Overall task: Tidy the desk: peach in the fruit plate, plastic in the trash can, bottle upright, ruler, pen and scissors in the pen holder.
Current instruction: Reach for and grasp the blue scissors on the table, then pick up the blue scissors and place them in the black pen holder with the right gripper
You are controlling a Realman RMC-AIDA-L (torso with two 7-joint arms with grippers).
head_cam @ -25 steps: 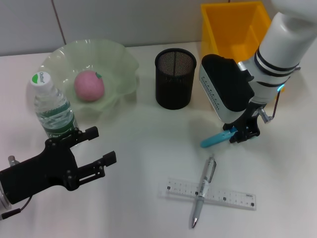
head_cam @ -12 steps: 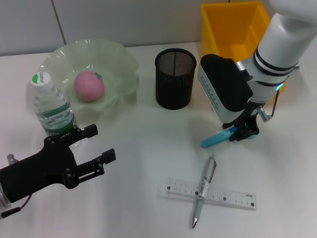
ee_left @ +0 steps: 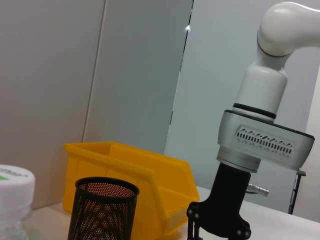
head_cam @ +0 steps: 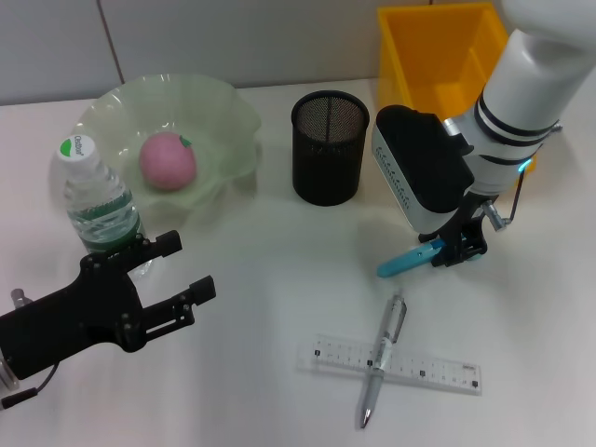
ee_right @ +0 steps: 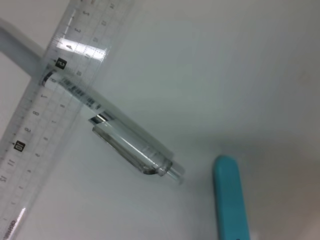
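Note:
The pink peach (head_cam: 168, 160) lies in the green fruit plate (head_cam: 228, 112). The water bottle (head_cam: 98, 200) stands upright, its cap in the left wrist view (ee_left: 14, 181). My left gripper (head_cam: 179, 270) is open and empty just right of the bottle's base. My right gripper (head_cam: 456, 249) is shut on the teal scissors (head_cam: 407, 262), low over the table, right of the black mesh pen holder (head_cam: 329, 147). The clear pen (head_cam: 384, 358) lies across the clear ruler (head_cam: 389, 365) at the front. The right wrist view shows the pen (ee_right: 115, 135), ruler (ee_right: 47, 115) and scissors (ee_right: 230, 200). Plastic is in view.
A yellow bin (head_cam: 447, 56) stands at the back right behind my right arm; it also shows in the left wrist view (ee_left: 135, 170) behind the pen holder (ee_left: 105, 207). Bare white table lies between the two grippers.
My left gripper has barely moved. My right gripper with the scissors has barely moved.

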